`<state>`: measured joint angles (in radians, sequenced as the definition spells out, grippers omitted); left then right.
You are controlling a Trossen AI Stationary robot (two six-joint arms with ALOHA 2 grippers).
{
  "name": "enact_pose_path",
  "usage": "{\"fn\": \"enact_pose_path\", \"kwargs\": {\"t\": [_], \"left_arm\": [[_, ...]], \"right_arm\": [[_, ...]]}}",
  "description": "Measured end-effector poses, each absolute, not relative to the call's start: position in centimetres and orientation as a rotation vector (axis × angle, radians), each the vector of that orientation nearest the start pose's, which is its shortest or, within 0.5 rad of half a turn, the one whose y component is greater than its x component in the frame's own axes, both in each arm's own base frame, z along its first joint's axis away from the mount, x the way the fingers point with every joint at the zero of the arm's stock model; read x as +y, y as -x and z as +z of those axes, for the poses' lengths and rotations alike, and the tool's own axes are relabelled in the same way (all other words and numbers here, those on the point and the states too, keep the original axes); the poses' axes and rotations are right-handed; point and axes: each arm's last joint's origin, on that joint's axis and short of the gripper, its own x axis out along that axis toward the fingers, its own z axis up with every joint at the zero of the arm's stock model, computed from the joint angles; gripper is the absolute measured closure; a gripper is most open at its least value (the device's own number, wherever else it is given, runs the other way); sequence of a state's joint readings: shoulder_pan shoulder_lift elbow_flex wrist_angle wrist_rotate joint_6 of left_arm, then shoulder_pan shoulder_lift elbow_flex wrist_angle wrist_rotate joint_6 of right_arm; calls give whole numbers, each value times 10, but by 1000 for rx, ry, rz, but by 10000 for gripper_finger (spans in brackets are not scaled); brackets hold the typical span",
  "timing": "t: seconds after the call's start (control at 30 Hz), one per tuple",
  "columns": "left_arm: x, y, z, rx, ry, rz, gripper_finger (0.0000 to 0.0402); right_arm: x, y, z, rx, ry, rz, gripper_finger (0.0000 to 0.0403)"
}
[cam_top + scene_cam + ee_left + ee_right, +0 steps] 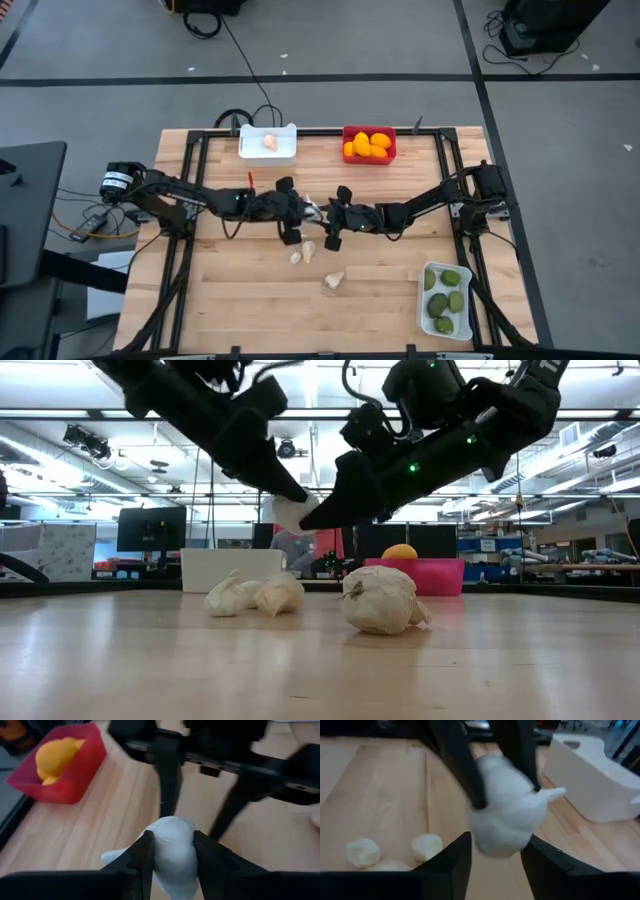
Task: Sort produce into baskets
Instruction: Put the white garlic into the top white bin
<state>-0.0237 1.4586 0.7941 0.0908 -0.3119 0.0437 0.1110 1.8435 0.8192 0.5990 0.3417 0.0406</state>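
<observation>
Whitish-beige garlic bulb [172, 851] hangs above the middle of the wooden bench [380, 300], clamped between the dark fingers of the left pincer [172, 852], whose jaws are narrowed tight against its sides. Facing it, the right pincer [495, 851] has its fingers spread to either side of the same bulb, parted a little wider than it and apparently not pressing. Four more pale garlic bulbs [296, 257] lie loose on the bench below. One white plastic basket [268, 142] and the red plastic basket [369, 145] of orange citrus sit along the far edge; another white basket [446, 299] of green fruit sits at the near right corner
</observation>
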Motion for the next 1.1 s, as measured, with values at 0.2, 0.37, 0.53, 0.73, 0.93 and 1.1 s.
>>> {"fn": "enact_pose_path", "kwargs": {"t": [0.2,0.37,0.53,0.73,0.93,1.1], "left_arm": [[53,-298,215,566,-104,464,276],[103,-284,214,598,-71,608,277],[154,-260,214,602,-8,784,277],[184,-239,213,580,111,878,270],[185,-233,207,639,173,876,231],[183,-233,205,660,191,862,167]], "right_arm": [[31,-351,134,456,-22,-320,180],[28,-350,131,483,-56,-349,169],[28,-350,131,486,-75,-338,170],[27,-349,130,492,-83,-354,170],[28,-349,129,502,-126,-330,168],[31,-350,128,534,-221,-147,167]]}}
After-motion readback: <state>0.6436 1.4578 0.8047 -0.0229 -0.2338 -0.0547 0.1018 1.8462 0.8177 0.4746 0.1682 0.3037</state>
